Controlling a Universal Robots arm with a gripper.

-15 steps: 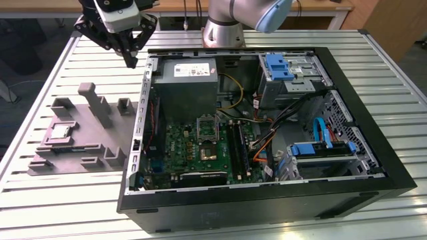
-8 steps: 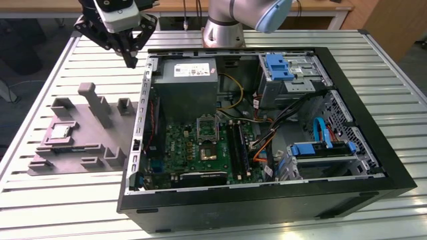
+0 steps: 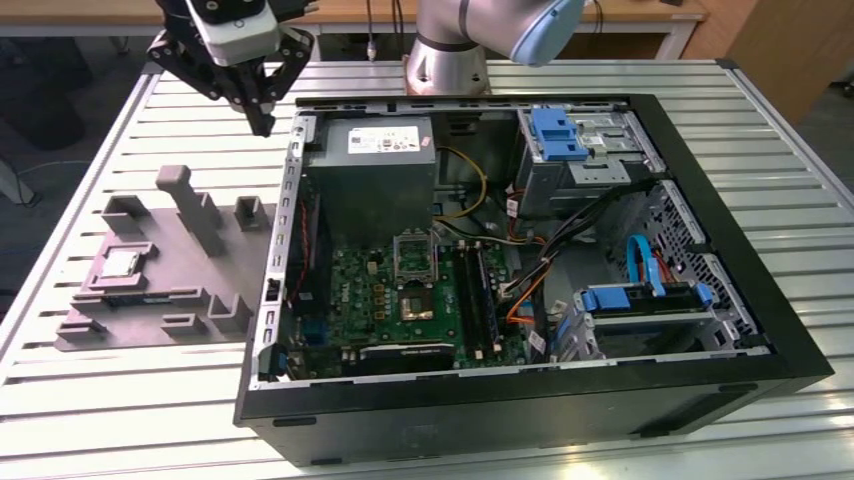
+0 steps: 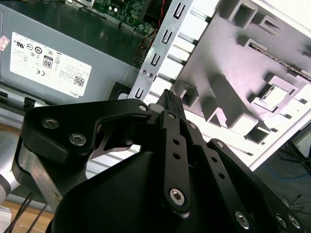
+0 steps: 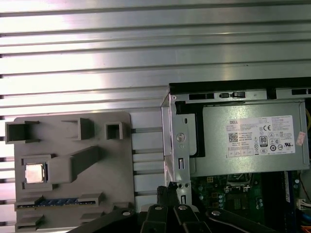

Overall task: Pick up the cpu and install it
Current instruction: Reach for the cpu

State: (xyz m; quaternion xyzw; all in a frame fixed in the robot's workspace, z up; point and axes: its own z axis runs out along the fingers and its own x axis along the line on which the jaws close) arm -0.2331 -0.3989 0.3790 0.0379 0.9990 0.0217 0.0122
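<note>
The cpu (image 3: 120, 263) is a small silvery square lying in a recess of the grey moulded tray (image 3: 187, 310) on the exterior view's left. Both wrist views show it there too: cpu (image 4: 274, 95), cpu (image 5: 34, 172), tray (image 5: 116, 160). My gripper (image 3: 260, 122) hangs high above the slatted table, beyond the tray and beside the far corner of the open computer case (image 3: 747, 300). Its fingertips (image 4: 170, 98) meet at a point with nothing between them. The silver-framed socket (image 3: 415, 257) sits on the green board inside the case.
A grey power supply box (image 3: 380, 170) with a white label stands in the case near my gripper. Drive cages with blue clips (image 3: 558, 135) and loose cables (image 3: 587, 240) crowd the case's right. The tray carries upright posts (image 3: 187, 205). The arm's base (image 3: 447, 60) stands behind the case.
</note>
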